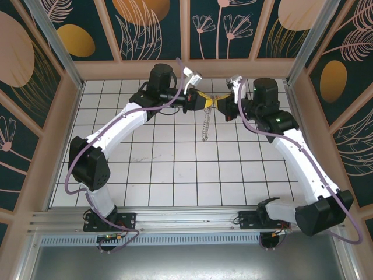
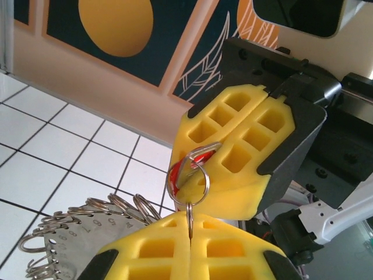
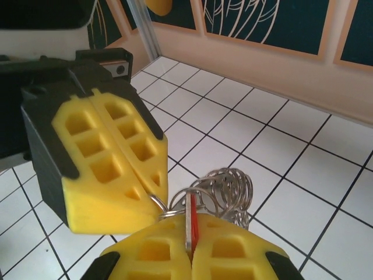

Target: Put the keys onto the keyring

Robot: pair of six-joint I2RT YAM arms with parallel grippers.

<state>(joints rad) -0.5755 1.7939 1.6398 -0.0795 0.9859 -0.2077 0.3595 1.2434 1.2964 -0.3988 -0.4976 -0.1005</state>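
Both grippers meet tip to tip above the far middle of the tiled floor. My right gripper (image 3: 191,236) (image 1: 220,102) is shut on the key (image 3: 193,219), a thin silver piece with a red head (image 2: 200,158) standing edge-on between its yellow pads. My left gripper (image 2: 189,220) (image 1: 204,100) is shut on one small silver split ring (image 2: 187,178) of the keyring. That ring circles the key's end; whether it is threaded through I cannot tell. The keyring's grey numbered band (image 2: 61,245) with its several rings (image 3: 230,185) (image 1: 204,125) hangs below the grippers.
The white tiled floor (image 1: 175,169) spreads under both arms. A wooden back wall with dark patterned panels (image 1: 186,70) stands close behind the grippers. Side walls and aluminium posts (image 1: 55,52) close in left and right.
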